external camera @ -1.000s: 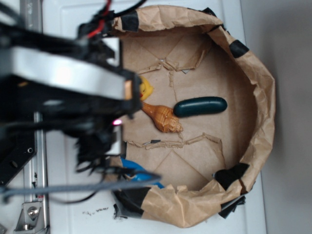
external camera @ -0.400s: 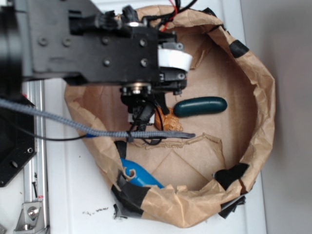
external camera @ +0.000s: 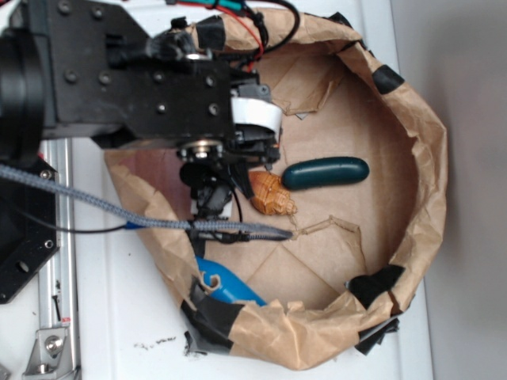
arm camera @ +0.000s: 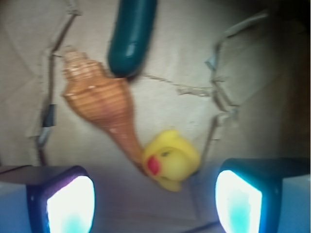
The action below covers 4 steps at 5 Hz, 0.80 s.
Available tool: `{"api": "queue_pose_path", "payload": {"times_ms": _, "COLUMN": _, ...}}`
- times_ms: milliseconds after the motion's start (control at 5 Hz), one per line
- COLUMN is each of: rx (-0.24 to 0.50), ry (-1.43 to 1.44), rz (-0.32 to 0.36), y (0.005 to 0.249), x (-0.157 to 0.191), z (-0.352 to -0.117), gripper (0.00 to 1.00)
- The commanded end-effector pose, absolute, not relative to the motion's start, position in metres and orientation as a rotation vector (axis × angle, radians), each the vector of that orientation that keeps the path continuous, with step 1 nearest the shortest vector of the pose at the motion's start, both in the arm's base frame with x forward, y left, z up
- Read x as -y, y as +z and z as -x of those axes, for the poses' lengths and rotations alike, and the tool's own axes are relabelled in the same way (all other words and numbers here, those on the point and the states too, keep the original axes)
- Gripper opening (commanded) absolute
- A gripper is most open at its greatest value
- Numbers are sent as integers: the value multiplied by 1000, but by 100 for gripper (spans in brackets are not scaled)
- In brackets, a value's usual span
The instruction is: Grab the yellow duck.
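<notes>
The yellow duck (arm camera: 171, 159) with its red beak lies on the brown paper floor, touching the narrow tip of a tan spiral seashell (arm camera: 99, 102). In the wrist view my gripper (arm camera: 154, 204) is open, its two fingertips spread wide at the bottom corners, and the duck sits just beyond the gap between them, nearer the right fingertip. In the exterior view the arm covers the duck; only the seashell (external camera: 272, 195) shows beside the gripper (external camera: 214, 194).
A dark green oblong object (external camera: 325, 173) lies right of the shell. All sit inside a crumpled brown paper basin (external camera: 428, 182) with raised walls and black tape patches. A blue object (external camera: 226, 286) lies inside against the wall at the lower left. A grey cable (external camera: 119, 210) crosses the left side.
The arm has come down over the basin and then drawn back slightly leftward, uncovering more of the shell. The duck, visible a second ago, is now covered by the arm.
</notes>
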State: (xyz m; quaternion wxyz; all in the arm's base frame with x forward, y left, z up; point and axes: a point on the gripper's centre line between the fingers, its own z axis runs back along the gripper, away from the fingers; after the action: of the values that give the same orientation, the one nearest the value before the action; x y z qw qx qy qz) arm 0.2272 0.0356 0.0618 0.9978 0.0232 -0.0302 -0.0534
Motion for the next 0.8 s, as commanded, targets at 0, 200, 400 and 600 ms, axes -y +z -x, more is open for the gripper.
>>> {"api": "queue_pose_path", "payload": {"times_ms": 0, "rx": 71, "ry": -142, "rz": -21, "y": 51, "x": -28, "z": -232, "gripper": 100}}
{"api": "queue_pose_path", "payload": {"times_ms": 200, "rx": 70, "ry": -153, "rz": 1, "y": 46, "x": -26, "z": -235, "gripper": 100}}
{"api": "queue_pose_path", "payload": {"times_ms": 400, "rx": 70, "ry": -153, "rz": 1, "y": 46, "x": -26, "z": -235, "gripper": 100}}
{"api": "queue_pose_path", "payload": {"times_ms": 600, "rx": 70, "ry": -153, "rz": 1, "y": 46, "x": -26, "z": -235, "gripper": 100}}
